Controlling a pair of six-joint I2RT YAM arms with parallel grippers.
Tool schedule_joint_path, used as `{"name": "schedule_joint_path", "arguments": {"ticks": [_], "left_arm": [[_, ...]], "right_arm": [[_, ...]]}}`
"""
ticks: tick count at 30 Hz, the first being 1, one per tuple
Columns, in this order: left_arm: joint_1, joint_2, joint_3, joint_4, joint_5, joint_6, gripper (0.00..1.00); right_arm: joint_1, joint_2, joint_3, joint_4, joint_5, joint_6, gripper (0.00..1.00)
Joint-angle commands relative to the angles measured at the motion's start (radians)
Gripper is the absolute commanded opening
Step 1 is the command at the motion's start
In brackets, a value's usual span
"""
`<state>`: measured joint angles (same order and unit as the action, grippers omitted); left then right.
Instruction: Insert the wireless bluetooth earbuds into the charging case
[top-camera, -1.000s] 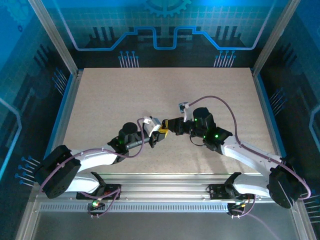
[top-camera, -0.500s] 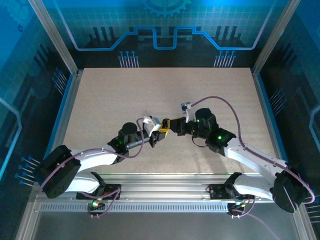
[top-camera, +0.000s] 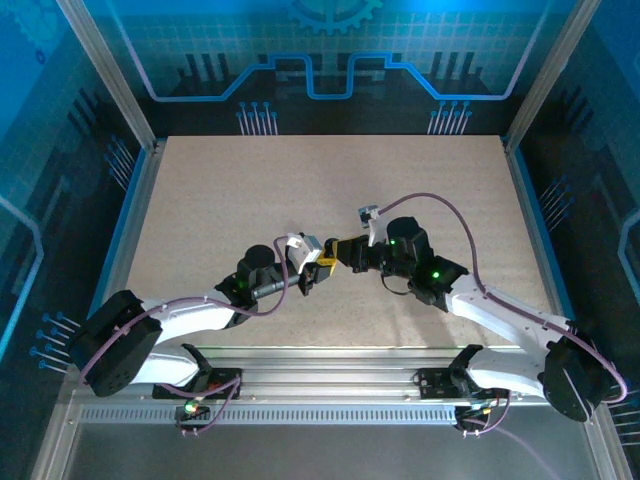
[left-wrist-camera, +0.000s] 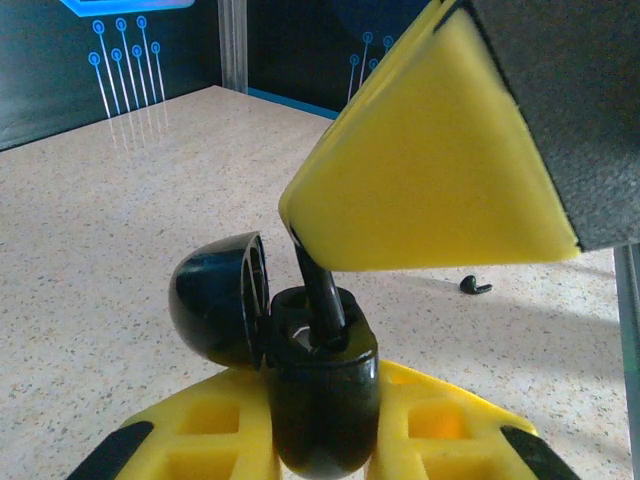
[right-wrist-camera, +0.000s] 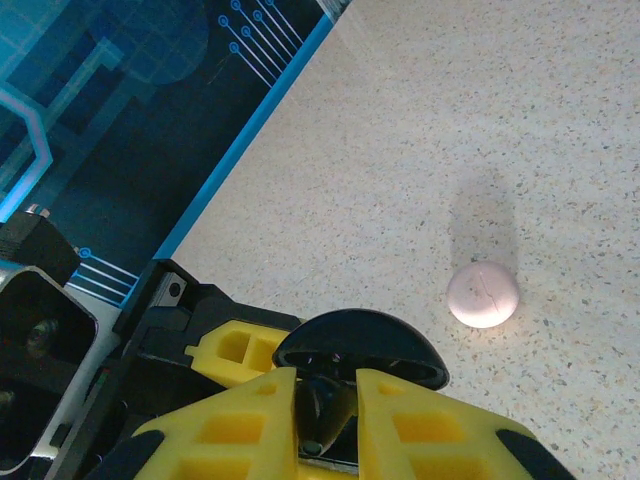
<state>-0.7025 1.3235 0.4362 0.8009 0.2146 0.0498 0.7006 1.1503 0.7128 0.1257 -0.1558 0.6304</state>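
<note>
A glossy black charging case (left-wrist-camera: 322, 390) stands upright between my left gripper's (left-wrist-camera: 320, 405) yellow fingers (left-wrist-camera: 440, 425), which are shut on it. Its domed lid (left-wrist-camera: 215, 300) hangs open to the left. My right gripper (right-wrist-camera: 327, 405) is shut on a black earbud (right-wrist-camera: 330, 400). In the left wrist view that earbud's stem (left-wrist-camera: 318, 290) reaches down from the right gripper's yellow fingertip (left-wrist-camera: 430, 170) into the case's opening. A second black earbud (left-wrist-camera: 476, 286) lies loose on the table beyond. In the top view the two grippers meet tip to tip, left gripper (top-camera: 320, 265) against right gripper (top-camera: 343, 252), at mid table.
A whitish round case (right-wrist-camera: 483, 295) lies shut on the speckled table (right-wrist-camera: 480, 130), to the right of the grippers in the right wrist view. Blue panelled walls and metal posts (top-camera: 110, 80) ring the table (top-camera: 320, 180).
The right arm's wrist has shifted very slightly back and forth. Both grippers stay together at the case with their grips unchanged.
</note>
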Motion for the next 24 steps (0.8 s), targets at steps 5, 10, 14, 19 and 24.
{"name": "schedule_joint_path", "arguments": {"ticks": [5, 10, 14, 19, 24], "left_arm": [[0.005, -0.023, 0.037, 0.058, -0.018, -0.009, 0.19], [0.006, -0.027, 0.032, 0.06, -0.027, -0.003, 0.19], [0.005, -0.028, 0.027, 0.066, -0.021, 0.001, 0.19], [0.005, -0.03, 0.026, 0.067, -0.01, 0.003, 0.19], [0.003, -0.032, 0.022, 0.046, 0.013, 0.038, 0.18]], "right_arm": [[0.028, 0.001, 0.01, -0.127, 0.06, 0.087, 0.19], [0.045, -0.019, 0.013, -0.162, 0.109, 0.119, 0.19], [0.048, -0.048, 0.011, -0.186, 0.169, 0.104, 0.19], [0.048, -0.059, 0.034, -0.206, 0.193, 0.081, 0.19], [0.048, -0.07, 0.059, -0.22, 0.211, 0.051, 0.19]]}}
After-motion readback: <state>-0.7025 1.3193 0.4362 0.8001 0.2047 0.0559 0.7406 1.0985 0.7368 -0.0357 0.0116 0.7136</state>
